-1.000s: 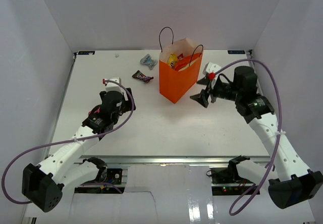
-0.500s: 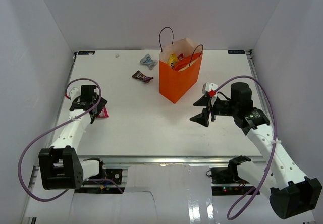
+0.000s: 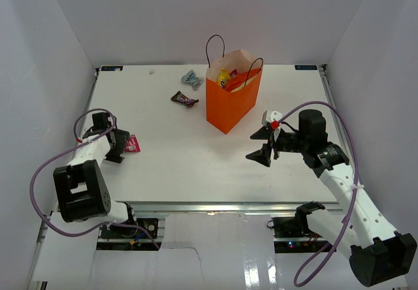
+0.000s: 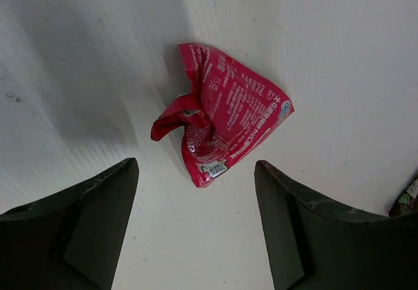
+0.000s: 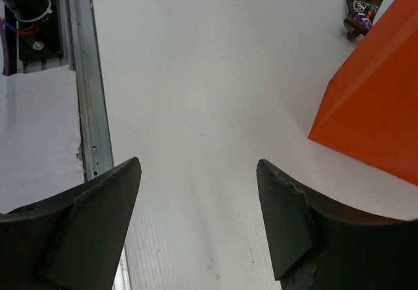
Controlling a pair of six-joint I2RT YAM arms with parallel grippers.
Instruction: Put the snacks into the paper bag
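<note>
**A:** How far along is the orange paper bag [image 3: 228, 110]?

**B:** It stands upright at the far middle of the table [image 3: 196, 172]. A yellow packet [image 3: 223, 77] and a red wrapper [image 3: 234, 73] show in its mouth, so some snacks are in.

**A:** And the arms?

**B:** The right gripper [image 3: 261, 145] hangs near the bag, fingers spread, holding nothing. The left gripper [image 3: 119, 147] is low over a crumpled pink-red packet [image 4: 222, 123] near the table's left edge, fingers spread either side, not touching it.

**A:** What's left?

**B:** That packet, the brown candy bar [image 3: 184, 98] and the silvery-blue wrapper [image 3: 191, 78], both lying left of the bag. Three to go, I'd say.

Glossy crinkled packet [image 4: 225, 113], matt paper bag [image 3: 228, 104]
</note>
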